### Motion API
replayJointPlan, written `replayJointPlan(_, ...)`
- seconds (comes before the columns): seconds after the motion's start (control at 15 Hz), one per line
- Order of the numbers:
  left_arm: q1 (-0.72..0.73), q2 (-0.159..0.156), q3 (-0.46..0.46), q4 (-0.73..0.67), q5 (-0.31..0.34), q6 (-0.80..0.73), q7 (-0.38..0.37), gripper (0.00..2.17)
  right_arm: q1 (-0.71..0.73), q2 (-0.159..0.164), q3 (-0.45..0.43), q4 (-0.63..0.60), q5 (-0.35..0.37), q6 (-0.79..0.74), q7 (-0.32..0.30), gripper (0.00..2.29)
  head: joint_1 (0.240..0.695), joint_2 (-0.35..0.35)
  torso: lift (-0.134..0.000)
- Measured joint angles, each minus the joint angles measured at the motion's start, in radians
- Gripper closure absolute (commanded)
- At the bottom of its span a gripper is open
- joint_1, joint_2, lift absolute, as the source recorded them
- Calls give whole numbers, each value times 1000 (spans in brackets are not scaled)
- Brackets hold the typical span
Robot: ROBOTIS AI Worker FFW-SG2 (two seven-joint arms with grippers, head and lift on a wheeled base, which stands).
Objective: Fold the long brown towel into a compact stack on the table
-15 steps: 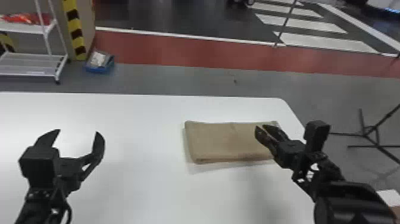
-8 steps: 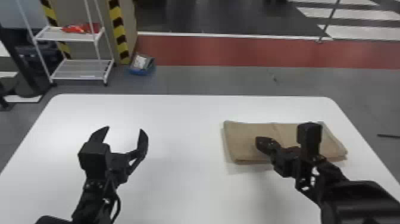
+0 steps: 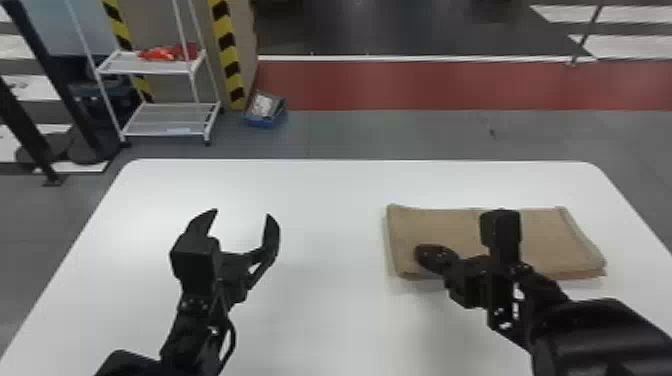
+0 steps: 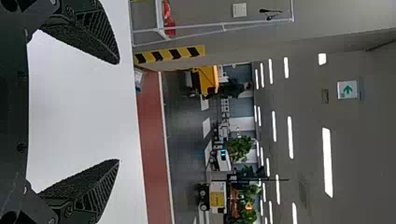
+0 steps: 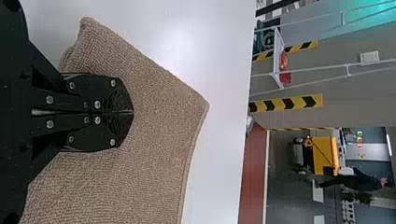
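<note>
On the flat white table [image 3: 325, 200], we judge the rectangular brown terry towel [image 3: 440, 225] light and limp, best pinched at its near edge [image 3: 565, 273]; left black gripper [image 3: 242, 212] open, right black gripper [image 5: 130, 112] closed

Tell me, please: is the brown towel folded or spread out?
Folded: the towel lies as a compact rectangle on the table, layers showing at its near edge.

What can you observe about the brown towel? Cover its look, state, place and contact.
The brown towel looks like looped terry cloth with hemmed edges. It lies flat, folded in layers into a wide, roughly rectangular pad, on the right part of the white table. The right gripper, fingers shut, is over it; whether they touch is unclear.
</note>
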State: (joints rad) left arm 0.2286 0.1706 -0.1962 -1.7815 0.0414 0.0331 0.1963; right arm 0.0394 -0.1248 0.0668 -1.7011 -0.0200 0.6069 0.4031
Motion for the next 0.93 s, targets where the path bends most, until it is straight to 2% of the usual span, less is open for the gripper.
replayJointPlan(0.2,-1,1,0,5,0,0,1,140,-19,34,61,0,-1,12,-9,1959,695,77,-112)
replayJointPlan(0.4,-2,-1,0,12,-1,-1,1,140,-28,86,117,-17,-4,11,-23,1959,695,140,-112)
replayJointPlan(0.53,-2,-1,0,12,-1,-1,4,140,-32,100,123,-42,-20,17,-23,1959,695,154,-112)
replayJointPlan(0.67,0,0,0,6,-2,-4,5,140,-8,96,88,-101,-30,14,-23,1949,695,137,-112)
replayJointPlan(0.8,5,0,-8,-4,-2,-7,5,140,24,90,15,-164,-34,5,-23,1521,695,98,-112)
replayJointPlan(0.87,5,0,-19,-7,-3,-10,6,140,35,82,-36,-187,-42,2,-21,1531,695,68,-112)
replayJointPlan(0.93,2,-1,-28,-8,-3,-13,6,140,42,67,-90,-199,-53,0,-15,1754,695,40,-112)
